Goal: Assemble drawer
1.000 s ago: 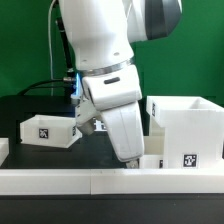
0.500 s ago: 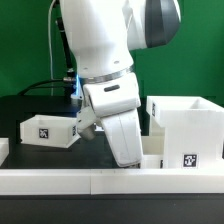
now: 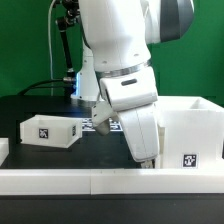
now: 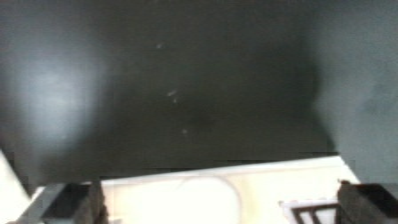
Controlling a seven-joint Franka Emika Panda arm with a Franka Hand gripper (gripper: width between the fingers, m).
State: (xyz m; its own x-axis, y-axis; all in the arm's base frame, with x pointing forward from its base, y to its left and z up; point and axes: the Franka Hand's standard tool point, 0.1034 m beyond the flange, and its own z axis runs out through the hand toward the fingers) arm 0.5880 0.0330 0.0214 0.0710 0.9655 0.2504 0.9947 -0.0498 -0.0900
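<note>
The white arm point(image 3: 125, 80) fills the middle of the exterior view, its lower end tilted down toward five o'clock and ending just above the long low rail point(image 3: 60, 181) that runs along the front edge of the dark surface point(image 3: 40, 105).

One tray of the drawer is already partly in the shell. The other small tray point(image 3: 48, 131) sits at nine o'clock from the arm's lower end, open side up, a black-and-white tag on its near wall, well apart from the arm. The tall shell point(image 3: 192, 128) stands upright at three o'clock, just beside the arm's lower end, with a tag low on its front face. The arm hides whatever lies between the shell and the rail.

In the wrist view the pincer point(image 4: 214, 205) has its jaws wide apart: one of the fingers point(image 4: 75, 203) shows at each side of the picture. Between them lies a white part point(image 4: 214, 188) with a rounded inner outline; which piece it is cannot be told, nor whether the fingers touch it. Beyond it there is only dark surface.
</note>
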